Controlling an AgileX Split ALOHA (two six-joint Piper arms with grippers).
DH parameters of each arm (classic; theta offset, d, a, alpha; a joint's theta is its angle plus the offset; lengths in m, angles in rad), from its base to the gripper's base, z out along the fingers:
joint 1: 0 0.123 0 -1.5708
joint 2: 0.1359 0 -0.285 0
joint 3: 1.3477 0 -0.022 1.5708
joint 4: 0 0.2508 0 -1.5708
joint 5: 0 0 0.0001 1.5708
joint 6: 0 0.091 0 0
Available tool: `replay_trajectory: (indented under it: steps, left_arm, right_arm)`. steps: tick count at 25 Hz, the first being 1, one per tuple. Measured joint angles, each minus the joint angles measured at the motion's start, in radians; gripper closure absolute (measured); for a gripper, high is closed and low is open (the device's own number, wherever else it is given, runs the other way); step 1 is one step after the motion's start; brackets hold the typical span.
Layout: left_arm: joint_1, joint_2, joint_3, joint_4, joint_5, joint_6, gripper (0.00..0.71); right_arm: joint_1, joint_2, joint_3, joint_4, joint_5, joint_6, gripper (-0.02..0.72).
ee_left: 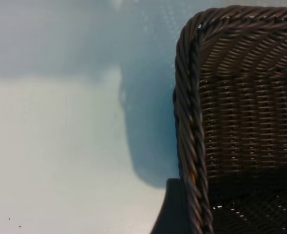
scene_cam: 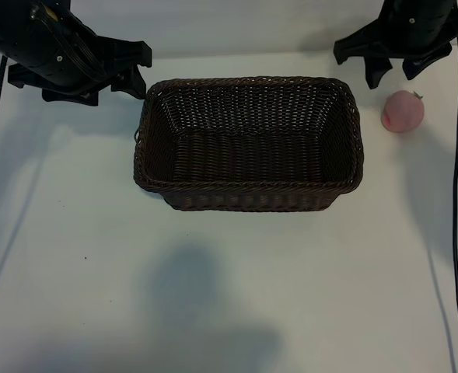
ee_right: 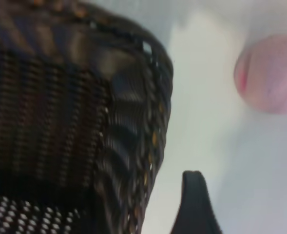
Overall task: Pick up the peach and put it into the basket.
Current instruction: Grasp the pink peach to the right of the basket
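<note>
The table [scene_cam: 73, 256] is bare but for a peach and the basket [scene_cam: 248, 144], set in the middle with its mouth up, ready to receive. The peach [scene_cam: 403, 111] sits on the table just right of it, outside. Right gripper [scene_cam: 396, 66] hangs just behind the peach, fingers spread, holding nothing; left gripper [scene_cam: 127, 74] hovers by the basket's far left corner, open and empty

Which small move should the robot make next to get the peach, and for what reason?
Probably the right gripper should shift sideways and descend over the peach. The peach lies on the table outside the basket, just beyond its right end, and nothing holds it. The right gripper hovers open close beside it, while the left gripper is at the basket's far end.
</note>
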Motion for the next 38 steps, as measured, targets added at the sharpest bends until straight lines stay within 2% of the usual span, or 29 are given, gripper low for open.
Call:
replay_trajectory:
  steps: [3,9,13,18,24,27,28,30,33,35,38]
  left_arm:
    - [0.0,0.0,0.0,0.0,0.002,0.0,0.121]
    - [0.0,0.0,0.0,0.0,0.005,0.001,0.121]
    - [0.0,0.0,0.0,0.0,0.005,0.001,0.121]
    - [0.0,0.0,0.0,0.0,0.005,0.001,0.121]
    - [0.0,0.0,0.0,0.002,0.006,0.005,0.121]
    - [0.0,0.0,0.0,0.002,0.006,0.004,0.121]
    - [0.0,0.0,0.0,0.002,0.006,0.004,0.121]
    - [0.0,0.0,0.0,0.002,0.005,0.004,0.121]
    - [0.0,0.0,0.0,0.002,0.005,0.003,0.121]
    - [0.0,0.0,0.0,0.002,0.005,0.003,0.121]
    - [0.0,0.0,0.0,0.002,0.005,0.003,0.121]
  right_arm:
    - [-0.051,0.01,0.0,0.034,-0.025,0.001,0.205]
    - [-0.115,0.102,0.0,0.036,-0.076,-0.023,0.194]
    - [-0.123,0.174,0.0,0.037,-0.185,-0.029,0.193]
    - [-0.147,0.231,0.0,0.029,-0.305,0.017,0.193]
    - [-0.2,0.272,0.0,0.01,-0.326,0.027,0.193]
    - [-0.215,0.293,0.0,0.023,-0.318,0.006,0.202]
    - [-0.217,0.299,0.0,0.023,-0.312,-0.008,0.218]
    - [-0.218,0.31,0.0,0.061,-0.301,-0.039,0.273]
    - [-0.218,0.316,-0.007,0.1,-0.29,-0.06,0.451]
    - [-0.218,0.308,-0.008,0.1,-0.276,-0.061,0.592]
    - [-0.219,0.277,-0.008,0.086,-0.244,-0.061,0.643]
